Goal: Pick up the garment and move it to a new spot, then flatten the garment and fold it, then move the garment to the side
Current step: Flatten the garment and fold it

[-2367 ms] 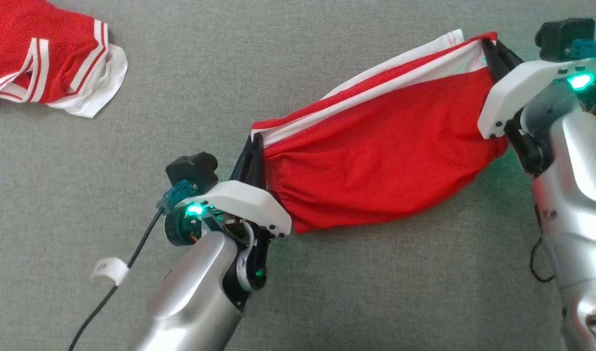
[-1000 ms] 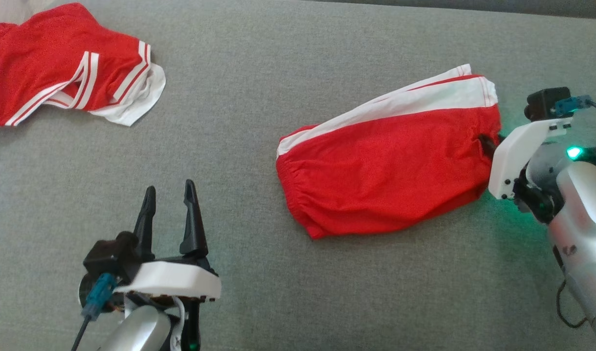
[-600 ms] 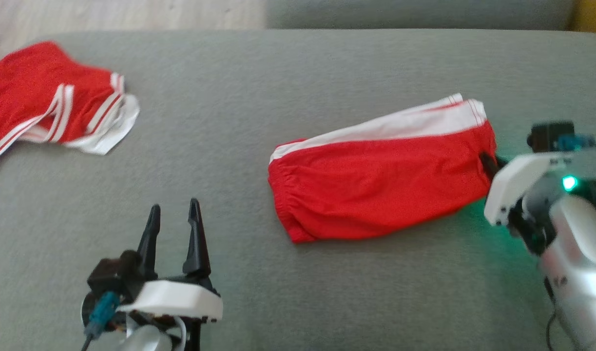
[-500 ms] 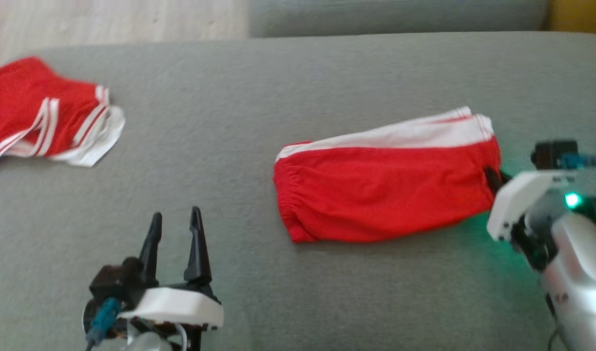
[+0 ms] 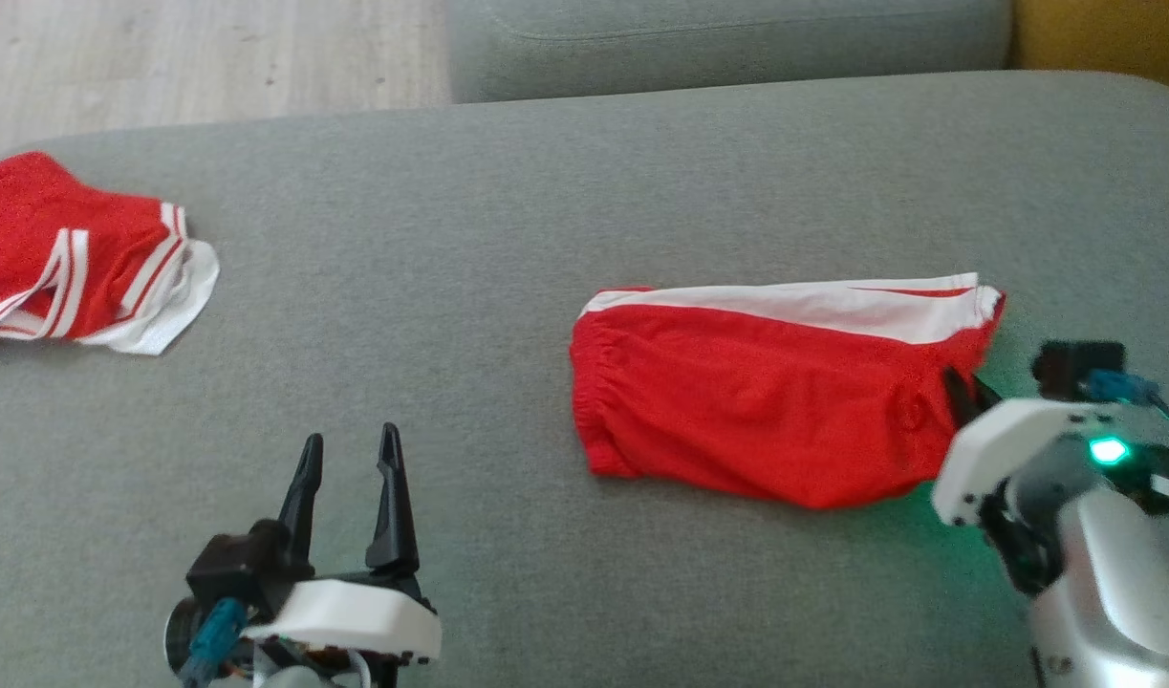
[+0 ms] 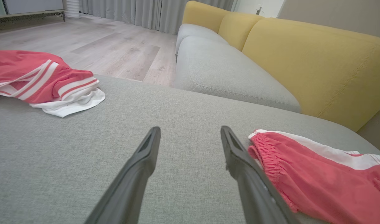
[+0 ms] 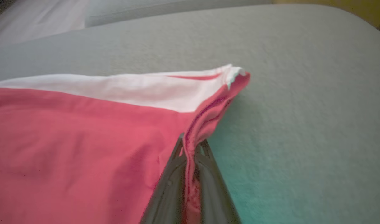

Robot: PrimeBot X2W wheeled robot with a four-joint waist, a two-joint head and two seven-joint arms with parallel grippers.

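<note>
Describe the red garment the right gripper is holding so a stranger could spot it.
On the grey sofa cushion, look to the robot's right side: the red shorts lie flat there, one edge pinched in the right gripper. Unlike the crumpled red garment at far left with thin double stripes, they carry one broad white band.

Red garment seen lying on grey cushion, left half of view covered. White band laid along far edge, ended at pointed corner. Right-hand hem of red fabric pinched in right gripper, jaws pressed together. Green glow cast on cushion beside gripper.
</note>
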